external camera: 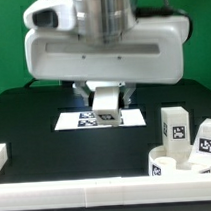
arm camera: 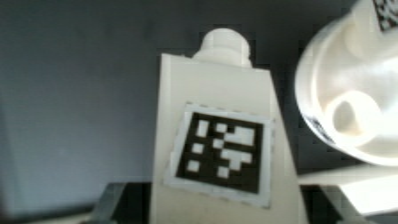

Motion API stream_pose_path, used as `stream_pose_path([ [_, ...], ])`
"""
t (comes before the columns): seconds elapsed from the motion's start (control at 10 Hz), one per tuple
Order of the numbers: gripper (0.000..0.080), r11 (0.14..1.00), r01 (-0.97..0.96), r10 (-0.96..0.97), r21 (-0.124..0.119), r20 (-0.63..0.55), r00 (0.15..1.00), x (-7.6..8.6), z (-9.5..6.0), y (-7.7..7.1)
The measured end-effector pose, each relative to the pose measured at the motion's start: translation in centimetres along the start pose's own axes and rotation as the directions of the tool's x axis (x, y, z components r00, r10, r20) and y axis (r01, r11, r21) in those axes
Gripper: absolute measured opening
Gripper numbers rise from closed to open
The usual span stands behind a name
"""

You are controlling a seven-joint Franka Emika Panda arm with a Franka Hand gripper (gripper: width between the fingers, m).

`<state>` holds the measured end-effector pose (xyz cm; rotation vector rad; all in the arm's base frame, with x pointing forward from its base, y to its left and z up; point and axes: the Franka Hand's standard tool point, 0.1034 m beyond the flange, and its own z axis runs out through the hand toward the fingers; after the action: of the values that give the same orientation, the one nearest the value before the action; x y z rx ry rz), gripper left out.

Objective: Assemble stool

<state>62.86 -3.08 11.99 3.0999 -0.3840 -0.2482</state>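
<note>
My gripper (external camera: 105, 103) is shut on a white leg block (external camera: 107, 115) and holds it well above the bare black table. In the wrist view the leg block (arm camera: 222, 140) stands between the dark fingers (arm camera: 134, 202) of my gripper (arm camera: 222, 208), with a square tag on its face and a round peg at its far end. The round rimmed seat disc (arm camera: 356, 90) lies on the table, off to the right. In the exterior view the seat disc (external camera: 182, 168) lies at the front right, with tagged leg blocks (external camera: 175, 124) (external camera: 205, 138) at it.
A plain white bar (external camera: 98, 192) runs along the table's front edge. Another white piece (external camera: 0, 154) sits at the exterior view's left edge. The arm's large white body (external camera: 103, 49) hangs over the back of the black table.
</note>
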Motion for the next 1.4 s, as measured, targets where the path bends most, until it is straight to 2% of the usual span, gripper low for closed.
stream_pose_path([
  [0.3, 0.0327, 1.000, 0.007, -0.003, 0.014, -0.225, 0.974, 1.0, 0.0, -0.6],
  [0.5, 0.0327, 1.000, 0.009, 0.002, 0.028, -0.353, 0.935, 0.7, -0.1, -2.2],
  [0.6, 0.0327, 0.999, 0.007, 0.011, 0.039, -0.443, 0.896, 1.1, -0.6, -3.5],
  [0.7, 0.0327, 0.999, 0.035, -0.014, 0.032, -0.514, 0.857, 0.7, -0.5, -5.1],
  [0.8, 0.0327, 0.998, 0.060, -0.042, 0.016, -0.550, 0.834, 0.5, -0.2, -6.1],
  [0.9, 0.0327, 0.998, 0.062, -0.039, 0.017, -0.607, 0.794, 0.8, -0.4, -6.1],
  [1.0, 0.0327, 0.998, 0.063, -0.041, 0.014, -0.604, 0.796, 0.6, 0.0, -6.1],
  [1.1, 0.0327, 0.997, 0.079, -0.059, 0.006, -0.611, 0.790, 0.5, 0.0, -6.6],
  [1.2, 0.0327, 0.993, 0.114, -0.101, -0.019, -0.617, 0.781, 0.1, 0.4, -7.6],
  [1.4, 0.0327, 0.980, 0.178, -0.198, -0.092, -0.583, 0.788, -0.8, 0.9, -9.2],
])
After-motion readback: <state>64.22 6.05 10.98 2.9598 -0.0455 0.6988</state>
